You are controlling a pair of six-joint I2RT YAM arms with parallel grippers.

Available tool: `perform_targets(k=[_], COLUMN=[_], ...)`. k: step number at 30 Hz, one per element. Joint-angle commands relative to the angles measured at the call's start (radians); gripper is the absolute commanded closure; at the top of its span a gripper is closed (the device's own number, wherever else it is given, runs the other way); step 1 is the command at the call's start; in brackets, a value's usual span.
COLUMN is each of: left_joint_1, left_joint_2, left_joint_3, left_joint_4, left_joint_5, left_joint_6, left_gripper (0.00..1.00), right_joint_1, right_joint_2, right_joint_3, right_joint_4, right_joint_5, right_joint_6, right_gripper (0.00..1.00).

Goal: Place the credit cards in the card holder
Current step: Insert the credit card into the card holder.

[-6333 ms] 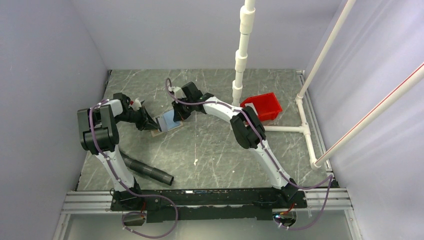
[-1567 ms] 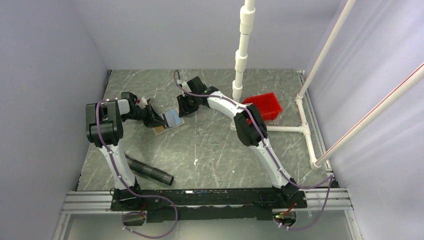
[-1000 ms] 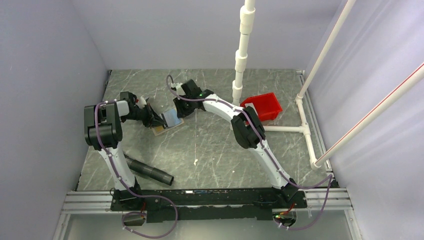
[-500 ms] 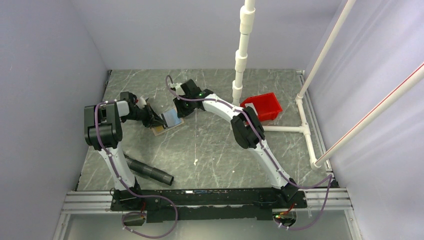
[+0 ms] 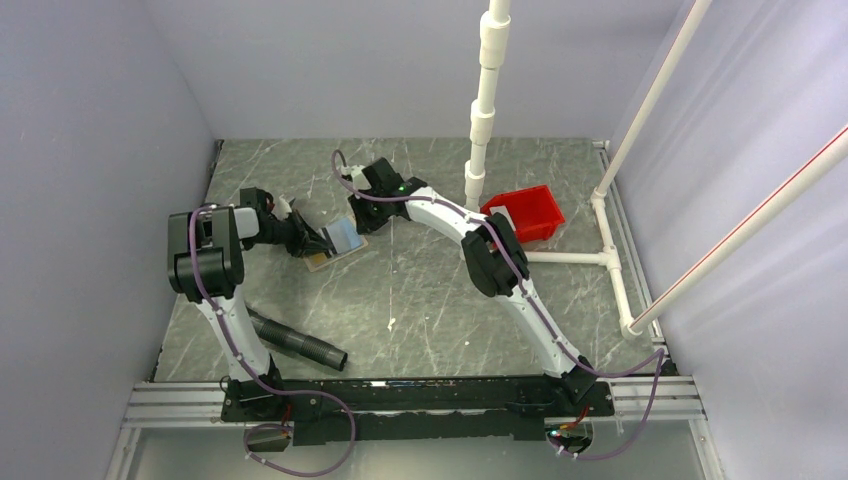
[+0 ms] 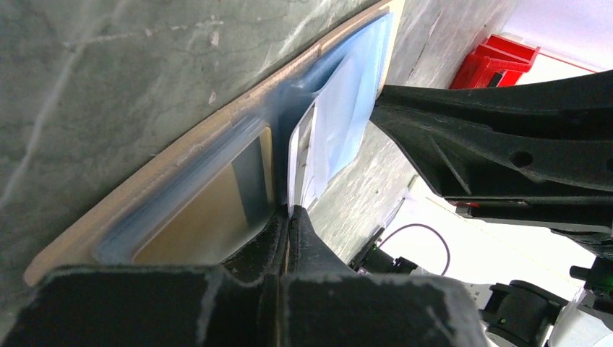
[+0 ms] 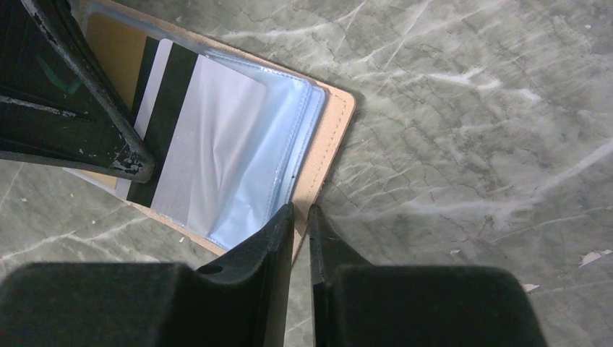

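- Open on the grey marbled table [image 5: 430, 290], at about 10 o'clock from its middle, lies the tan card holder [image 7: 324, 144]. One credit card [image 7: 209, 130] is partly slid into its clear sleeve.
- The left gripper [image 6: 289, 215] reaches in from the holder's 9 o'clock, fingers pressed together on what looks like the card's outer edge.
- The right gripper [image 7: 300, 213] stands at the holder's 2 o'clock, its jaws a sliver apart astride the tan border. Whether they bite it cannot be told.
- The card is likely light, stiff and slick, so it is best held by a short edge and pushed flat along the pocket.
- The holder looks soft and floppy and its filmy sleeve wrinkles, so it probably needs pinning at the cover's rim while the card goes in.
- The right wrist view alone shows the card's black stripe and the creased plastic over it.
- The left wrist view alone shows the card edge-on, raised off the lower leaf.
- Overhead, only the two arms meeting are clear, with a red tray [image 5: 527, 213] well apart at 2 o'clock.
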Motion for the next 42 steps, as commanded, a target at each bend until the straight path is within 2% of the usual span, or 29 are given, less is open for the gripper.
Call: perform_targets(k=[1, 12, 19, 23, 25, 28, 32, 35, 38, 42], left_joint_1=[-0.018, -0.014, 0.003, 0.005, 0.005, 0.005, 0.005, 0.005, 0.005, 0.005], left_joint_2=[-0.046, -0.102, -0.102, -0.098, -0.092, -0.092, -0.085, -0.081, -0.076, -0.079], left_joint_3=[-0.067, -0.024, -0.032, -0.028, -0.024, -0.026, -0.019, -0.014, -0.011, -0.020], left_joint_4=[0.126, -0.014, -0.036, -0.030, -0.034, -0.043, -0.059, -0.058, -0.060, -0.055], left_joint_5=[-0.137, -0.226, -0.228, -0.210, -0.203, -0.205, -0.202, -0.196, -0.193, -0.189], left_joint_6=[-0.053, 0.017, 0.035, 0.034, 0.035, 0.043, 0.054, 0.052, 0.054, 0.054], left_gripper=[1.00, 1.00, 1.00, 1.00, 1.00, 1.00, 1.00, 1.00, 1.00, 1.00], right_joint_1=[0.027, 0.027, 0.031, 0.032, 0.022, -0.008, -0.037, -0.011, 0.031, 0.068], right_joint_2=[0.059, 0.050, 0.027, 0.012, -0.012, -0.050, -0.158, -0.221, -0.204, -0.142], right_joint_3=[-0.007, -0.012, -0.054, -0.093, -0.124, -0.136, -0.233, -0.269, -0.232, -0.144], right_joint_4=[-0.059, -0.055, -0.021, 0.020, 0.047, 0.039, 0.116, 0.157, 0.139, 0.073], right_joint_5=[-0.069, -0.072, -0.099, -0.104, -0.090, -0.036, -0.083, -0.110, -0.111, -0.032], right_joint_6=[-0.007, -0.016, -0.024, -0.011, 0.025, 0.071, 0.120, 0.105, 0.076, 0.049], right_gripper=[0.86, 0.85, 0.62, 0.58, 0.53, 0.52, 0.54, 0.54, 0.55, 0.62])
